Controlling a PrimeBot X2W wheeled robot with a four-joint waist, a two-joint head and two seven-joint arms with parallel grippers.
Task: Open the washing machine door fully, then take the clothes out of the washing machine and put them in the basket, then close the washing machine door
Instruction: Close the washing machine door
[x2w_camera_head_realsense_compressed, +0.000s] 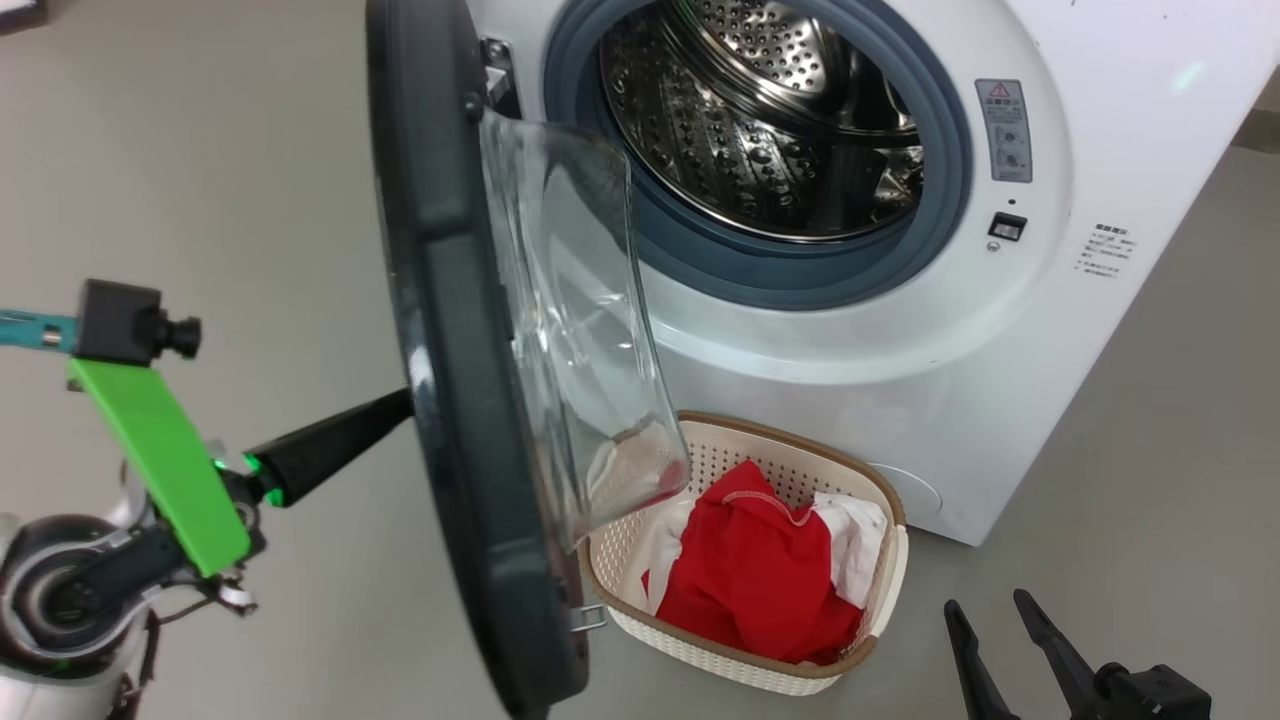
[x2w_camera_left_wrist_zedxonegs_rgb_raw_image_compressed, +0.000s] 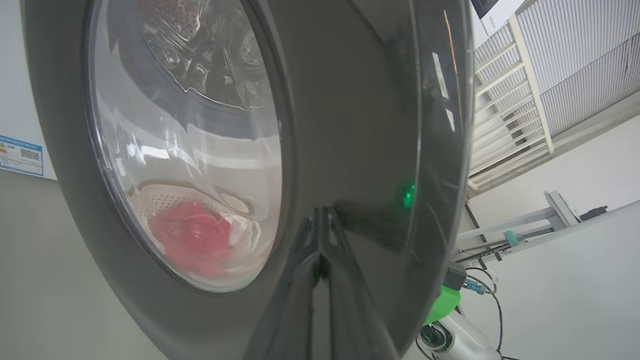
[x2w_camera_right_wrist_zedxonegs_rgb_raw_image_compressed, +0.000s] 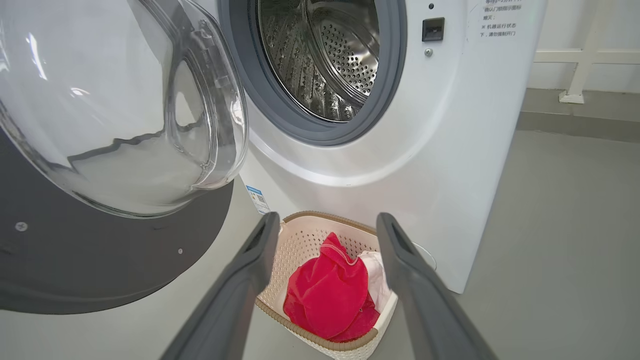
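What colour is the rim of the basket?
Brown, around the cream-white basket; the right wrist view shows it best.

1. My head camera looks down on door (x2w_camera_head_realsense_compressed: 440, 350), washer (x2w_camera_head_realsense_compressed: 1100, 120) and basket (x2w_camera_head_realsense_compressed: 890, 590).
2. My left wrist camera sits close against the door's outside, looking through its glass.
3. My right wrist camera faces the washer, low and near; all three share the basket.

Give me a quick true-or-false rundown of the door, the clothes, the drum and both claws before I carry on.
1. The clothes lie in the basket. True.
2. The washing machine door is shut. False: it stands open.
3. The right claw holds a red garment. False: it is open and empty, near the basket.
4. The left claw is shut, its tips against the door's outer face. True.
5. The drum looks empty. True.
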